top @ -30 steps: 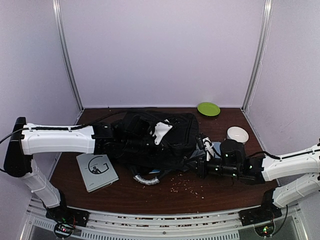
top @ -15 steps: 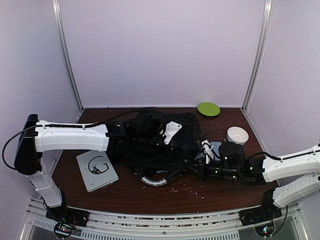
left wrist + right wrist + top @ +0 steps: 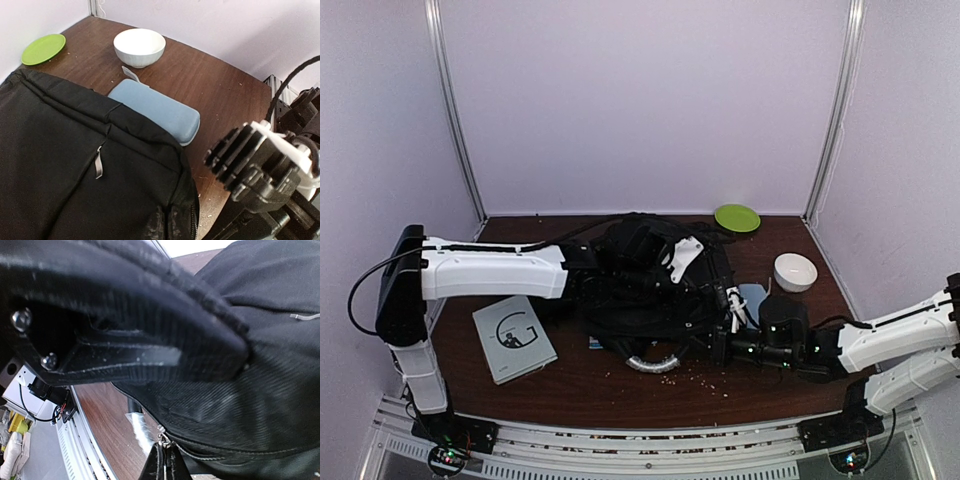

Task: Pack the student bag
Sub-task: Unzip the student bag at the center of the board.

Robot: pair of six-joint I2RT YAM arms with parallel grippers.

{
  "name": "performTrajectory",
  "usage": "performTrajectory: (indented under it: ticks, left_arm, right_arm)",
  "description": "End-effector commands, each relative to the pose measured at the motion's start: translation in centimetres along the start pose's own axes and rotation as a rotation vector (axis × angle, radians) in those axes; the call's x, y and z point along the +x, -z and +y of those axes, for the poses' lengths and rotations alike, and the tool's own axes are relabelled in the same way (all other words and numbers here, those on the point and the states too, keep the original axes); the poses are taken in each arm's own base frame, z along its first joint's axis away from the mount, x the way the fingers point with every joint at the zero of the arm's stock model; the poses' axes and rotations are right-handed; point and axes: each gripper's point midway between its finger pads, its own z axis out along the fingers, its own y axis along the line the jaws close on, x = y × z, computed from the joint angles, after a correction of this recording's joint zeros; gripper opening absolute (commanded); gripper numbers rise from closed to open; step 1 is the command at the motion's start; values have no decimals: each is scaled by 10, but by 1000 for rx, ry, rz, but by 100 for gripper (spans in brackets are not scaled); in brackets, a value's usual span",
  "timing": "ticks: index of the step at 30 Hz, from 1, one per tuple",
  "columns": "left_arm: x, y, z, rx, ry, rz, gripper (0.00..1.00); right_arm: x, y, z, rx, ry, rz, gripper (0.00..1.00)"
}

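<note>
Dark wooden table point(image 3: 790, 385) under lilac walls, with the student bag point(image 3: 640, 305) bunched at its middle; the right gripper point(image 3: 161, 465) is pinched on the bag's near zip edge, the left gripper point(image 3: 680, 262) closed and buried in its top fabric; a blue pencil case point(image 3: 155, 111) lies against the bag

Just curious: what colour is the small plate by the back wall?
Lime green; the plate shows best in the left wrist view.
</note>
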Motion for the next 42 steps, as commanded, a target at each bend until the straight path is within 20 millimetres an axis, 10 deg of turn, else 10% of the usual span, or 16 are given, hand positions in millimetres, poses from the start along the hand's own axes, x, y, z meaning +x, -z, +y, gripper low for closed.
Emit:
performTrajectory:
  ticks: [1,5,9,15,22,27,33,42]
  left_arm:
    - [-67,22,-14,44,-6,-231,2]
    - [-61,42,-4,-9,-3,-242,55]
    - [-57,67,7,-71,2,-241,78]
    - [-27,117,51,-241,102,-247,89]
    - [67,145,183,-401,661,-197,91]
    - [111,137,239,-446,890,-189,91]
    - [101,99,278,-423,887,-130,90]
    - [126,42,286,-263,960,-69,84]
  right_arm:
    - [-6,4,8,-37,-42,-59,0]
    - [-11,8,6,-12,-12,-66,0]
    - [-13,10,3,13,5,-65,0]
    - [-13,13,-3,47,13,-69,0]
    - [-12,13,-6,61,21,-65,0]
    - [-13,11,-5,65,29,-59,0]
    - [-14,11,-5,68,36,-55,0]
    - [-17,13,-5,74,50,-59,0]
